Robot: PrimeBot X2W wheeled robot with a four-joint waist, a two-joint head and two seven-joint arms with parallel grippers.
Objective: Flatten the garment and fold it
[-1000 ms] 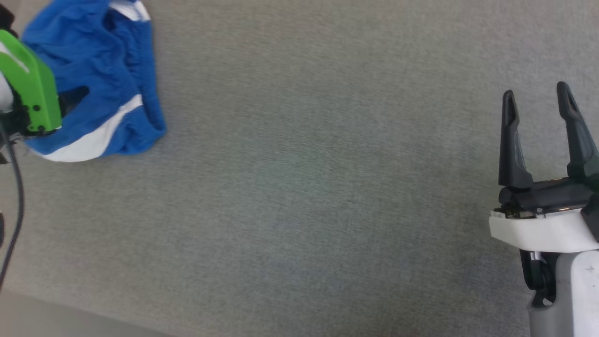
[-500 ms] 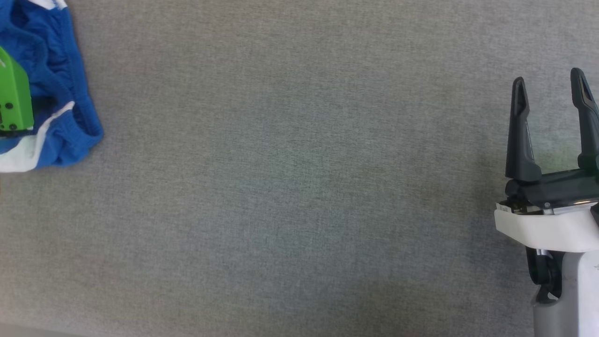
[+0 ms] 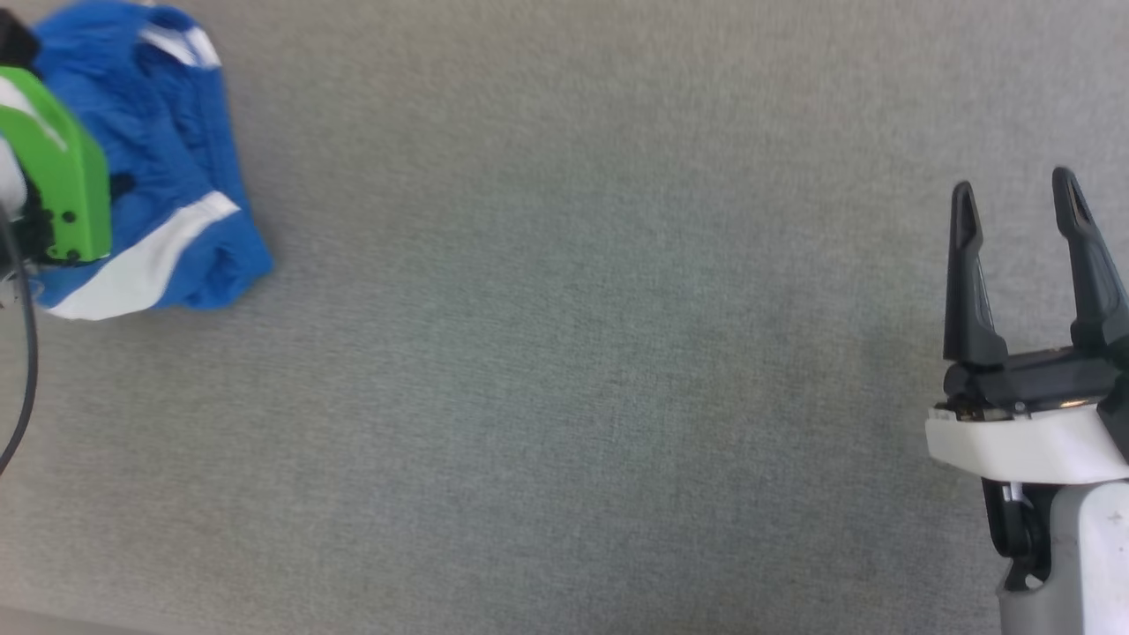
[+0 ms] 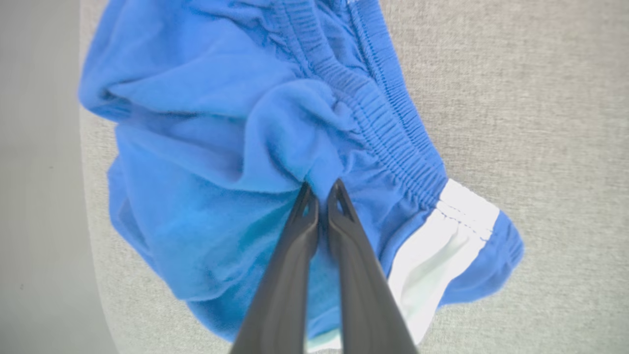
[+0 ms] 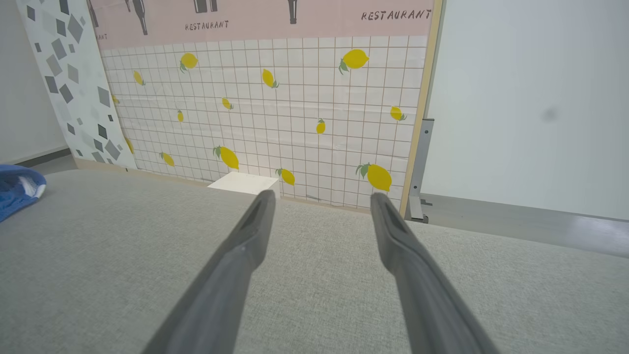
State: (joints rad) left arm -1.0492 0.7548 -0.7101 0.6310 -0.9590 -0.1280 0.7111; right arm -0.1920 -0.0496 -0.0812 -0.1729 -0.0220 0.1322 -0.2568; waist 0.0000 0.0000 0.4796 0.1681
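Left pincer (image 4: 322, 189) — tips tight on a fold amid the crumpled garment (image 4: 206, 123)

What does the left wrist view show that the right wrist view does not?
Left wrist: the left claw shut on a fold of the shorts, beside the gathered waistband. Right wrist: the open right claw, a lemon-patterned wall and a white box. Both: the blue shorts on the grey cloth surface.

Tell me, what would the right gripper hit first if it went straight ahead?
Probably the lemon-patterned tile wall, near its base. The right gripper looks free over the grey surface until then. The white box sits just left; depth is unclear.
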